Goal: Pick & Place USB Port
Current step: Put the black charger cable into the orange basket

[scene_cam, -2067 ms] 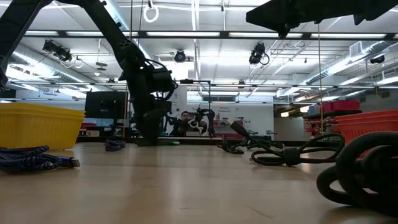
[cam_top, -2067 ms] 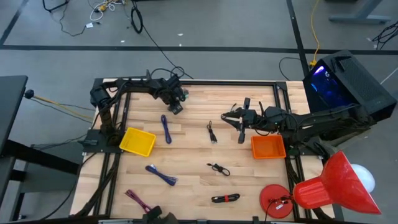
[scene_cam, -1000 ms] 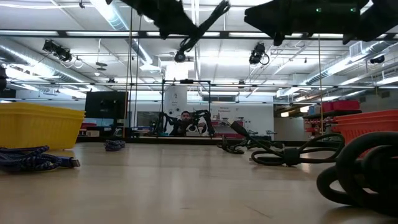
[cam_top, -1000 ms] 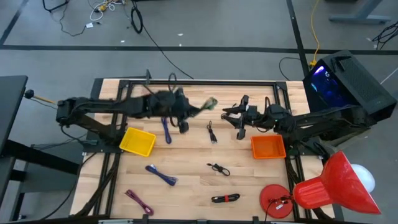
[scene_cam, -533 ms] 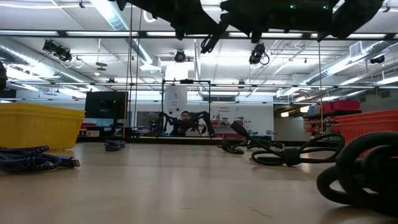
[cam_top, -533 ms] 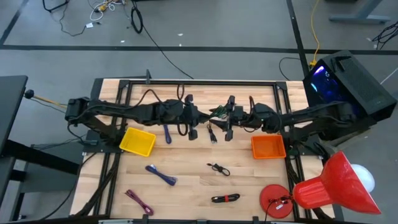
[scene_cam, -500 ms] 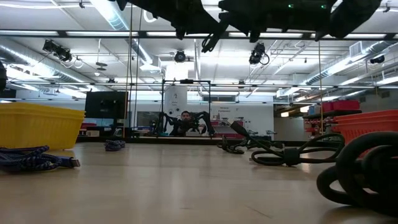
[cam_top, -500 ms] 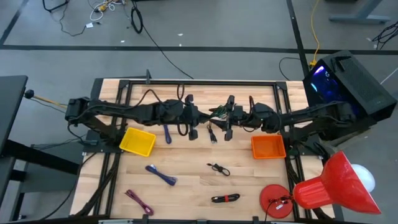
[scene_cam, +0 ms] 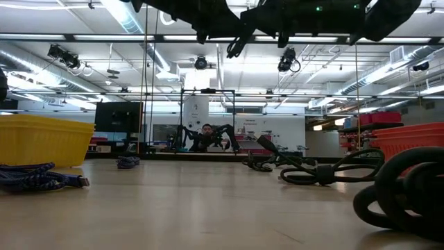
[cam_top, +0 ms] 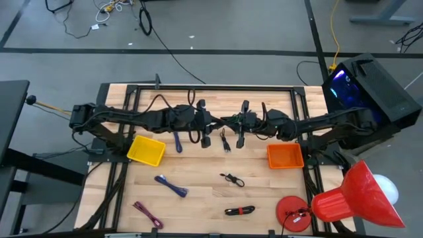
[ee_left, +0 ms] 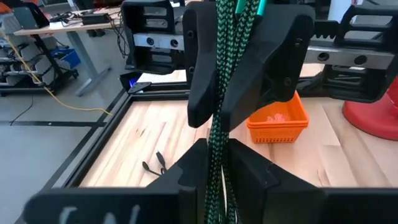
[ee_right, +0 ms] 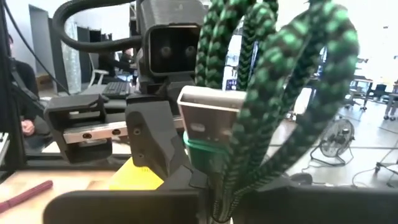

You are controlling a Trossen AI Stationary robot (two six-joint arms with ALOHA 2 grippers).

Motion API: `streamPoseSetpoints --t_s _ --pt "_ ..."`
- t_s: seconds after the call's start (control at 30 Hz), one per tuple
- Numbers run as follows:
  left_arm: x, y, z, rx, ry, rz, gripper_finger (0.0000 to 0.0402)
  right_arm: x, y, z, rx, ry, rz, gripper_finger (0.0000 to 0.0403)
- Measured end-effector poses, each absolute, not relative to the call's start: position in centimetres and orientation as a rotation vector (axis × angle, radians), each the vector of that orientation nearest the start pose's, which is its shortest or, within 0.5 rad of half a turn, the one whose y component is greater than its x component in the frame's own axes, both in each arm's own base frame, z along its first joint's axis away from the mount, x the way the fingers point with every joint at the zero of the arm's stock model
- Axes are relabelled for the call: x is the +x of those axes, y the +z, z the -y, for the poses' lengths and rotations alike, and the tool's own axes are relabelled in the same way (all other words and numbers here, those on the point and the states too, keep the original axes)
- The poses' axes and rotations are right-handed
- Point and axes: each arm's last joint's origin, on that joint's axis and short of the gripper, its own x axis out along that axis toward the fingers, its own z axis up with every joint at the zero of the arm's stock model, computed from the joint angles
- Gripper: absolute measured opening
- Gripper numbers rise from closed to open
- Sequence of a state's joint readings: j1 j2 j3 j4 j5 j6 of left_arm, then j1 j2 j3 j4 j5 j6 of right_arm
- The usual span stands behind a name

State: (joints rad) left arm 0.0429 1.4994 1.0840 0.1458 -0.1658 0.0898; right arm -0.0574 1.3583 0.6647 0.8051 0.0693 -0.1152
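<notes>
Right wrist view: right gripper, fingers closed on a green-and-black braided USB cable, looped in several strands, with a silver USB plug and a green collar at its base. Left gripper faces it close up, gripping the same bundle.

Left wrist view: left gripper, fingers closed on the cable's strands, which rise into the right gripper opposite. Orange basket on the counter beyond; a small black cable lies on the wood.

High view: both grippers meet mid-air over the counter's rear centre, left and right, the green cable between them. Yellow bin at left, orange basket at right. Blue cables, black cables and a red-black cable lie loose on the counter.
</notes>
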Motion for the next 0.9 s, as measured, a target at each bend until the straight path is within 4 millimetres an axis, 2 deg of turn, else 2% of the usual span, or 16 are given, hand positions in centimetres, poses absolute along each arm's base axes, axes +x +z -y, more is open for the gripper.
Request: streamPoseSetpoints --t_s 0.23,0.4,0.53,0.63,0.77,0.9 --pt "34.1 29.6 -2.0 0.135 0.215 -0.294 0.0067 27.9 26.8 2.3 -0.120 -0.174 0.075 0.0022" --pt "33.6 29.6 -2.3 0.207 0.327 -0.350 0.0077 25.9 27.9 2.9 -0.131 -0.261 -0.004 0.0021" --pt "32.3 30.1 -2.5 0.233 0.411 -0.414 0.0090 23.3 28.3 3.0 -0.108 -0.323 -0.150 0.0021" --pt "31.1 30.5 -2.6 0.233 0.450 -0.471 0.0098 20.5 28.3 2.8 -0.058 -0.381 -0.282 0.0021" --pt "29.6 30.2 -2.5 0.198 0.461 -0.580 0.0100 16.6 28.1 2.3 0.065 -0.417 -0.413 0.0021" --pt "29.0 29.3 -2.5 0.172 0.459 -0.685 0.0099 14.0 27.3 1.7 0.176 -0.438 -0.542 0.0020"
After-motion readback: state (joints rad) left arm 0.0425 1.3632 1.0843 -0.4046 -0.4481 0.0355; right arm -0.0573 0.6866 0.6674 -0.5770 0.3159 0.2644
